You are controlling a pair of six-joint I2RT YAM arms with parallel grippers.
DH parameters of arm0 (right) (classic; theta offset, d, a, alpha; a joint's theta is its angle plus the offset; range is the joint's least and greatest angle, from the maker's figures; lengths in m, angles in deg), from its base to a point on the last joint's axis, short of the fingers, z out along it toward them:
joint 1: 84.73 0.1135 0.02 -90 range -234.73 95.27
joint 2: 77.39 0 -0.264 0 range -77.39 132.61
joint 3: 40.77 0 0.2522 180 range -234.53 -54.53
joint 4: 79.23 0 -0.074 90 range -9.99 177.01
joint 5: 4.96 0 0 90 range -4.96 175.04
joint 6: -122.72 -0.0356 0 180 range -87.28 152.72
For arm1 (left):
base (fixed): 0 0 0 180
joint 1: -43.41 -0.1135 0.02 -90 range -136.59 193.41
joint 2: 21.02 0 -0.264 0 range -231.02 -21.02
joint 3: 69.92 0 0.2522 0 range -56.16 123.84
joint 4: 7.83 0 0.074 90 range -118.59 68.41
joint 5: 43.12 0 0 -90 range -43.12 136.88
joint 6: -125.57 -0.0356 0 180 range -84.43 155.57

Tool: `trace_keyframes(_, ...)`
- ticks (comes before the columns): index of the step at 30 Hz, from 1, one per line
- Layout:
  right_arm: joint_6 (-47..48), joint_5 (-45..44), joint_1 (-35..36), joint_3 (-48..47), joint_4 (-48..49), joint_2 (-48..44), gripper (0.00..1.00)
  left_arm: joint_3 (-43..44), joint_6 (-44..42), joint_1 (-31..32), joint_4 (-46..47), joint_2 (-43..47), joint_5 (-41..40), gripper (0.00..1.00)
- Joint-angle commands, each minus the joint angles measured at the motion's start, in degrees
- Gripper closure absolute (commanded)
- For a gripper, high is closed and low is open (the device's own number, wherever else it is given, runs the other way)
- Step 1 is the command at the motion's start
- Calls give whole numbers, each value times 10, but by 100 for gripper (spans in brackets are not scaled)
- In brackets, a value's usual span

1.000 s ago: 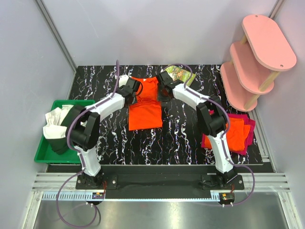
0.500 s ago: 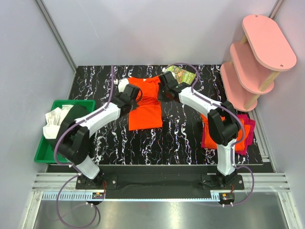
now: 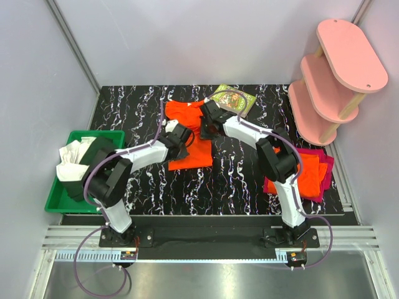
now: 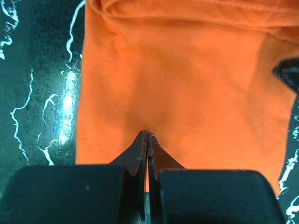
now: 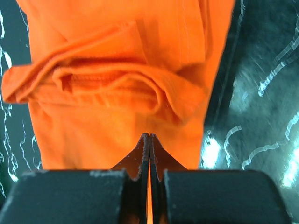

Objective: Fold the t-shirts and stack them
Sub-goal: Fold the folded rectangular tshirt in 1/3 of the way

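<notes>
An orange t-shirt (image 3: 196, 152) lies partly folded in the middle of the black marbled table. My left gripper (image 3: 185, 138) is over its left side, and in the left wrist view the shut tips (image 4: 147, 133) are over flat orange cloth (image 4: 187, 84). My right gripper (image 3: 204, 124) is at the shirt's far right part; its shut tips (image 5: 149, 135) meet the cloth (image 5: 117, 121) just below a bunched hem. At the right, a folded orange t-shirt (image 3: 310, 174) rests on a magenta-red one (image 3: 325, 182).
A green tray (image 3: 62, 202) holding white and dark cloth (image 3: 72, 159) stands at the left edge. A green printed packet (image 3: 234, 98) lies at the back, just beyond the right gripper. A pink tiered shelf (image 3: 340, 75) stands at the back right.
Both grippers have shut and drawn toward the near side over the orange t-shirt. The left one came from the middle of the shirt's left side down toward its near end; the far cloth has shifted.
</notes>
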Motion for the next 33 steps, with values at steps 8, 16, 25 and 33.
trace_keyframes(8,22,-4,-10,-172,-29,91,100,-7,17,1,18,-24,34,100)
trace_keyframes(16,20,-18,-46,-335,-92,198,100,-26,14,1,12,-17,28,100)
trace_keyframes(25,40,2,-69,-444,-125,203,99,-48,1,9,17,30,5,95)
trace_keyframes(33,52,-46,-18,-193,-79,-23,32,-108,-19,13,91,155,-4,45)
